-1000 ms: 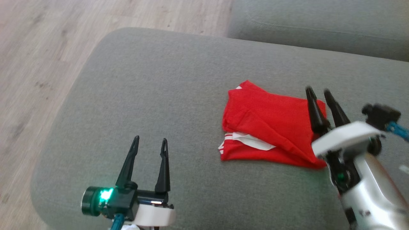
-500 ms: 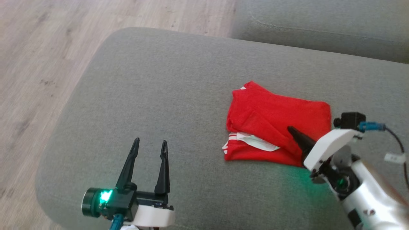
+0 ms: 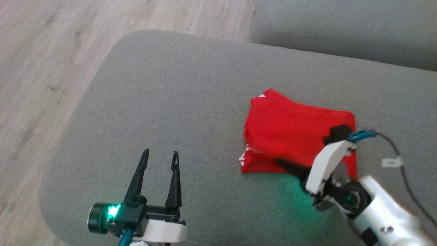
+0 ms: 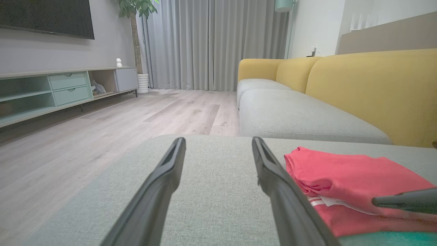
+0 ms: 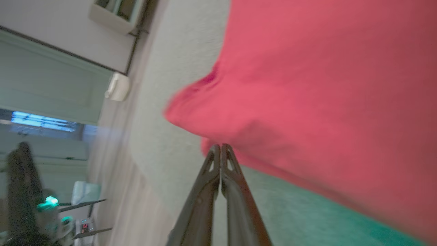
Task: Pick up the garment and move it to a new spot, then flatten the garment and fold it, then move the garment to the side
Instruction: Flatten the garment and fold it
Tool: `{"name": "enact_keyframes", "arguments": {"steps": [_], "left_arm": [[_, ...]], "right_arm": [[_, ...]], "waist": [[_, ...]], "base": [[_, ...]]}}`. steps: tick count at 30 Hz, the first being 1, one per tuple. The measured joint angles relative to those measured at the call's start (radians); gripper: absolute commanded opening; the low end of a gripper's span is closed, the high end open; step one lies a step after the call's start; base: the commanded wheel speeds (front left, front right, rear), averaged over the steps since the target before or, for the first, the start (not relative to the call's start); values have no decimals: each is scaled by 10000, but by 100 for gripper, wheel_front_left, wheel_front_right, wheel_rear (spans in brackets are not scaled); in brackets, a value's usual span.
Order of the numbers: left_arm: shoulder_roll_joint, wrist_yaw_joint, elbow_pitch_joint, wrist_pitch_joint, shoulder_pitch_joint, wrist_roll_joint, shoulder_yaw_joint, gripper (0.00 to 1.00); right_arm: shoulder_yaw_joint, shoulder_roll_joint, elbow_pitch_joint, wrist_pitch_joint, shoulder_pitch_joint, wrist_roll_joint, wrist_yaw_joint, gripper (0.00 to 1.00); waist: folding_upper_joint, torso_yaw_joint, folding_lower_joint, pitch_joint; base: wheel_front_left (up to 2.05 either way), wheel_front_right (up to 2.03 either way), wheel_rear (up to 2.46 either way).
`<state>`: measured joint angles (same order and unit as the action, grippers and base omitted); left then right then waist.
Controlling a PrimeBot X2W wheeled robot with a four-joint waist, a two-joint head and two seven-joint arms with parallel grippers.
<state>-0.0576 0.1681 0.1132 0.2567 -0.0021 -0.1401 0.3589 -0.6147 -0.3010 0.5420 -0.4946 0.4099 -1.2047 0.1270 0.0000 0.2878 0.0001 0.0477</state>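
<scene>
2 steps are seeming done: the garment (image 3: pixel 293 136) is lying folded on the grey cushion (image 3: pixel 170 102), right of centre. The right tool (image 3: pixel 278 161) is touching its lower edge, fingers shut; pinching cloth or not, I cannot tell. The left tool (image 3: pixel 160 153) is hovering open, empty. Moving aside is remaining.

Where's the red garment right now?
In the head view the folded red garment lies on the grey cushion, right of centre, with the right gripper, jaws shut, at its near edge; the left gripper is apart, to its left.
</scene>
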Motion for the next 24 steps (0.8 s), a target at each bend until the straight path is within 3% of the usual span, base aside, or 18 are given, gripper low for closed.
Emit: {"name": "enact_keyframes", "arguments": {"steps": [3,5,6,7,8,9,13,17,20,24], "left_arm": [[0,-4,25,0,27,2,-17,100],[4,-12,90,0,43,2,-19,100],[4,-12,98,0,72,2,-35,100],[4,-13,109,0,100,4,-44,100],[2,-17,123,0,173,4,-84,100],[2,-17,123,0,173,4,-84,100],[6,-100,230,0,407,-4,-284,100],[-10,-82,571,-2,762,-59,-531,100],[-23,-71,784,-2,975,-107,-725,100],[-40,-111,976,-2,1116,-276,-982,100]], "right_arm": [[-278,-69,-1080,-247,-467,-771,0,0],[-267,-257,-1620,215,-733,-874,0,0],[-230,-403,-1791,587,-799,-869,0,12],[-167,-545,-1941,1043,-839,-788,0,49],[75,-725,-2232,2240,-908,-418,0,100],[75,-725,-2232,2240,-908,-418,0,100],[-13,-1072,-2153,4648,-985,1266,0,100],[-31,-991,-1005,6888,-1493,2633,0,100],[307,-738,-38,7375,-1982,3877,0,100],[2219,2,-318,7419,-2662,6291,0,100]], "waist": [[0,-144,0,-155],[0,-230,0,-288],[0,-270,0,-369],[0,-310,-1,-449],[0,-421,-1,-576],[0,-421,-1,-576],[0,-704,-1,-786],[0,-1095,-1,-1047],[0,-1394,-1,-1269],[0,-1796,-1,-1547]], "base": [[0,0,0],[0,0,0],[0,0,0],[0,0,0],[0,0,0],[0,0,0],[0,0,0],[0,0,0],[0,0,0],[0,0,0]]}}
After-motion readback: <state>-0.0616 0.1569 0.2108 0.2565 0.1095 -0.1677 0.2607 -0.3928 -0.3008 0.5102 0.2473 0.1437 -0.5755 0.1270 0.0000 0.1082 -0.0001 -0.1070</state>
